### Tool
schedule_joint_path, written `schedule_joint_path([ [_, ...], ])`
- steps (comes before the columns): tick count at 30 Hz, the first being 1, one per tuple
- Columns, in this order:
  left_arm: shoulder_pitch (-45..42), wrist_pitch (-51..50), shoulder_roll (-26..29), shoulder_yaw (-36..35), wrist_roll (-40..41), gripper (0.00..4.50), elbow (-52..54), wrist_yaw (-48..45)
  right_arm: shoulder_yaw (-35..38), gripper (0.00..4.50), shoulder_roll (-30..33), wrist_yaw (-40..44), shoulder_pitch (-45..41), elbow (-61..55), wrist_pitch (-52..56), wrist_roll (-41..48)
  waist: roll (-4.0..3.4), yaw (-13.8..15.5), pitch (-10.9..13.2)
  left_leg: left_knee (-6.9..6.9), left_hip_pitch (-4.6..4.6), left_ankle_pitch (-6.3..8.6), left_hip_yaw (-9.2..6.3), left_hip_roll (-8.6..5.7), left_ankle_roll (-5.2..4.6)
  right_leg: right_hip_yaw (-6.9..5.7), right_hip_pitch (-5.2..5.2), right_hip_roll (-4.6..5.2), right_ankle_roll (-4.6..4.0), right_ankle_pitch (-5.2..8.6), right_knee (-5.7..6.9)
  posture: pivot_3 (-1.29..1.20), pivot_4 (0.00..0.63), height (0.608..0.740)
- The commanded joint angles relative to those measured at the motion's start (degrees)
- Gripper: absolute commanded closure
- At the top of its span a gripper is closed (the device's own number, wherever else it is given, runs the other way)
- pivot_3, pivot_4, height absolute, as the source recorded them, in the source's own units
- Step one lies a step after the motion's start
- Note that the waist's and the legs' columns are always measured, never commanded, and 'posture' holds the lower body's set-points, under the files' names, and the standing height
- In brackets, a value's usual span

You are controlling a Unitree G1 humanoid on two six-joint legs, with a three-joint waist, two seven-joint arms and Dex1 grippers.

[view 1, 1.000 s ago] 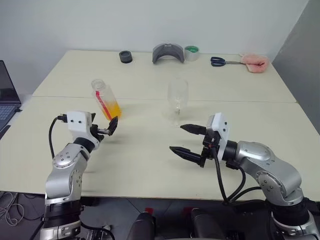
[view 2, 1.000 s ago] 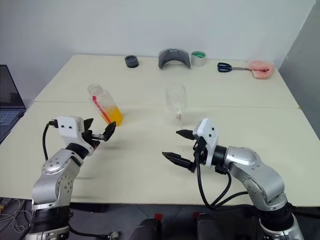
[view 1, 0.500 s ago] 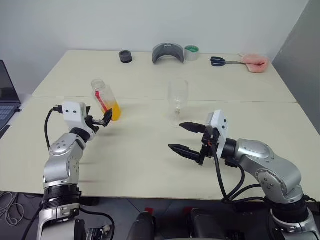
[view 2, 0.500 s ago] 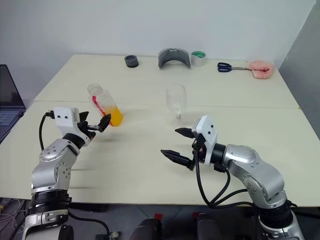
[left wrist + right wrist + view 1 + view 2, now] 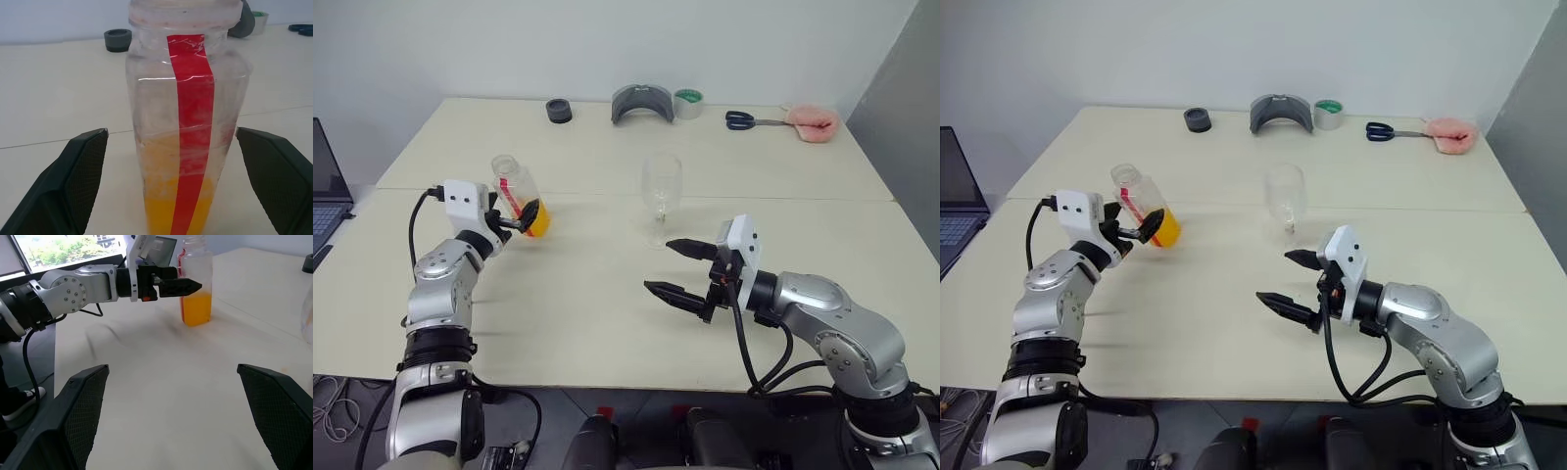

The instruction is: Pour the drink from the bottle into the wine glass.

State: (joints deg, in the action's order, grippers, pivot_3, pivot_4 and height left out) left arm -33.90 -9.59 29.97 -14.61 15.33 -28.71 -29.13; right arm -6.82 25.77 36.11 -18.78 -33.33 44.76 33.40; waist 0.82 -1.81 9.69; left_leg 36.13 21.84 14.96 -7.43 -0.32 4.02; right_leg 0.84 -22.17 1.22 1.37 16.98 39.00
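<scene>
The left end effector (image 5: 521,224) is spread wide, with the bottle (image 5: 188,122) standing upright between its two fingers; neither finger appears to touch the plastic yet. The drink (image 5: 537,217) fills only the lower part of the bottle. The bottle stands on the left side of the counter (image 5: 607,294). The wine glass (image 5: 661,189) stands upright near the centre, well apart from the bottle. The right end effector (image 5: 682,273) is also spread and empty, hovering above the counter in front of the glass.

Step in hand: approach and grasp of the bottle. Recommended procedure, as a judgement:
- Centre the bottle between both fingers before closing.
- Grip at mid-body, across the red label stripe; a grip too low or too high may tip the bottle.
- Close gently, since thin plastic can deform.
- The neck looks cap-free; keep the bottle upright during transfer.

Surroundings: two pale counters joined end to end against a white wall. Along the far edge lie a dark ring (image 5: 559,111), a grey curved object (image 5: 642,103), a tape roll (image 5: 688,103), scissors (image 5: 750,120) and a pink cloth (image 5: 814,121). A laptop (image 5: 327,201) sits at the left.
</scene>
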Motion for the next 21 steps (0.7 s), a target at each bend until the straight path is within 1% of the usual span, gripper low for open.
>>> schedule_joint_path([
  [1, -3.8, 3.2, 1.0, 0.2, -0.9, 0.00, -3.2, -1.2, 0.5, 0.03, -0.1, -0.1, -0.5, -2.0, -0.9, 1.0, 0.00, 0.0, 0.0, 0.01, 0.00, 0.00, 0.00, -0.01, 0.00, 0.00, 0.00, 0.00, 0.00, 0.00, 0.01, 0.00, 0.150, 0.740],
  [4, -6.1, 5.3, 0.8, 0.5, -1.5, 0.00, -6.9, -1.6, 0.4, 0.03, -0.1, -0.1, -0.7, -2.0, -0.9, 0.9, 0.00, 0.0, 0.0, 0.01, 0.00, 0.00, 0.01, -0.01, 0.00, 0.01, 0.00, 0.00, 0.00, 0.00, 0.01, 0.00, 0.150, 0.740],
  [7, -7.3, 6.7, 0.5, 0.4, -1.5, 0.56, -9.2, -2.0, 0.3, 0.00, -0.1, -0.4, -0.7, -2.2, -1.0, 0.7, 0.00, -0.1, 0.0, 0.01, 0.00, 0.00, 0.03, -0.01, 0.00, 0.02, -0.01, 0.00, 0.00, 0.00, 0.01, 0.00, 0.150, 0.740],
  [13, -7.5, 7.7, 0.3, 0.0, -1.0, 2.38, -11.1, -2.4, 0.2, 0.00, -0.4, -1.1, -0.5, -2.5, -1.5, 0.1, 0.01, -0.1, 0.0, 0.01, 0.02, 0.00, 0.01, -0.01, 0.00, 0.02, -0.03, 0.01, 0.00, 0.00, 0.02, 0.00, 0.150, 0.740],
  [14, -7.5, 7.7, 0.3, 0.0, -0.9, 2.58, -11.1, -2.4, 0.3, 0.00, -0.4, -1.2, -0.7, -2.5, -1.7, 0.1, 0.01, -0.1, 0.0, 0.02, 0.02, 0.00, 0.01, -0.01, 0.00, 0.01, -0.03, 0.01, 0.00, 0.00, 0.02, 0.00, 0.150, 0.740],
  [17, -7.1, 6.9, 0.0, -0.2, -0.5, 2.62, -9.7, -2.1, 0.9, 0.00, -0.3, -1.7, -0.7, -2.8, -2.6, -0.2, 0.01, -0.1, 0.0, 0.02, 0.01, -0.01, 0.01, -0.01, 0.00, 0.02, -0.02, 0.00, 0.00, 0.00, 0.04, 0.00, 0.150, 0.740],
  [21, -6.5, 4.1, -1.2, 1.5, -0.3, 2.62, -3.3, -1.9, 3.0, 0.00, -0.2, -3.6, -0.2, -3.7, -3.5, -0.6, 0.01, 0.0, 0.0, 0.03, 0.04, -0.01, -0.01, -0.01, 0.01, 0.01, -0.03, 0.01, 0.00, 0.00, 0.04, 0.00, 0.150, 0.740],
])
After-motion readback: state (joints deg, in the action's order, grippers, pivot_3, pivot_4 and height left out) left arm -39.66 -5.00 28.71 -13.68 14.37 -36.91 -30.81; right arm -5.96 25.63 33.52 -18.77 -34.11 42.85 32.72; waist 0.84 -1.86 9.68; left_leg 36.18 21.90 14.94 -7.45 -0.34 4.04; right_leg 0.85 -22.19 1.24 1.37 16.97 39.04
